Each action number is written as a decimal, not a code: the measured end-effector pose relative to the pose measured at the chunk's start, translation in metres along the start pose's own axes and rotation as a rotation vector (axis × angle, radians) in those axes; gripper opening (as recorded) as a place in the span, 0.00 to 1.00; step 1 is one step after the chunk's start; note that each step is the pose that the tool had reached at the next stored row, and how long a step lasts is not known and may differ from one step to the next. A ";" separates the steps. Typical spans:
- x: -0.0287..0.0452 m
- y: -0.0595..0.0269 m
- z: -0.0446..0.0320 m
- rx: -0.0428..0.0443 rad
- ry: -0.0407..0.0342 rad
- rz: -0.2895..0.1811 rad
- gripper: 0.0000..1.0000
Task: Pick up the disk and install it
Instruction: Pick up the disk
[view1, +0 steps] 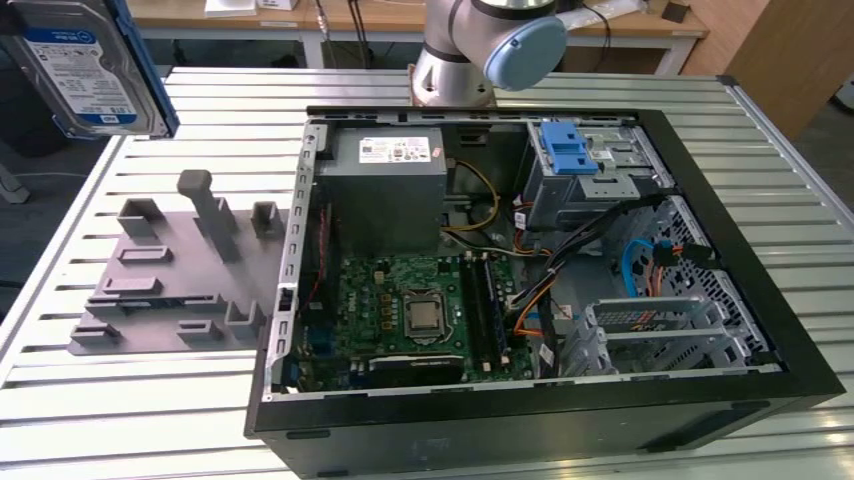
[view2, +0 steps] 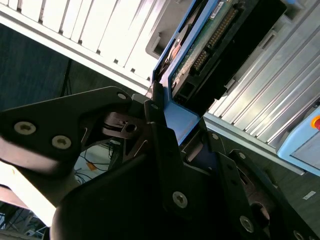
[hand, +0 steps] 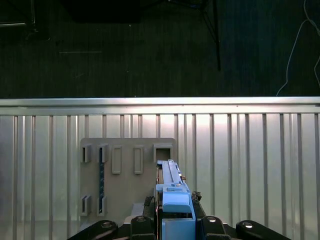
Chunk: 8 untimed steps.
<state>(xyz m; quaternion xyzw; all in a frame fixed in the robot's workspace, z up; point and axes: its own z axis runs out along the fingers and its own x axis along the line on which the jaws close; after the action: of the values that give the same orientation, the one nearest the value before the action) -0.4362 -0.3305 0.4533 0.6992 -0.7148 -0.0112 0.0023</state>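
Grips the disk (view1: 87, 70) high at ten o'clock of the exterior view, well above the slatted metal table (view1: 134, 420) and close to that camera. Bears on its silver face a white-and-blue label (lettering not read off here). Clamps it in the gripper (hand: 175, 212), black fingers (view2: 161, 140) drawn narrow onto the blue side rails, as seen in both wrist views. Turns the green circuit-board underside and a row of connector pins toward the second wrist view. Looks down in the first wrist view along the blue rail onto a grey fixture plate (hand: 127, 180) with several slots, lying flat on the table, the disk held clear of it.

Places that plate at eight o'clock of the exterior view, just beside the open black computer case (view1: 534, 420), spread from the centre to four o'clock. Keeps inside the case a grey power supply box (view1: 387, 195) with a small white sticker (view1: 398, 150) at twelve o'clock, a green motherboard (view1: 400, 310) at seven o'clock, and a silver perforated cage (view1: 601, 180) with a blue latch (view1: 571, 150) at one o'clock. Sets the arm's base (view1: 461, 60) at twelve o'clock, beyond the case.
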 end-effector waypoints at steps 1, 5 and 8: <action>0.0000 0.0000 -0.0002 0.0001 -0.0002 0.000 0.37; 0.0000 0.0000 -0.0011 0.0000 -0.0009 0.000 0.37; 0.0000 0.0000 -0.0018 0.0000 -0.0012 0.000 0.37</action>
<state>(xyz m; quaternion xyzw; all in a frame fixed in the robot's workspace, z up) -0.4362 -0.3305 0.4552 0.6992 -0.7148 -0.0116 0.0019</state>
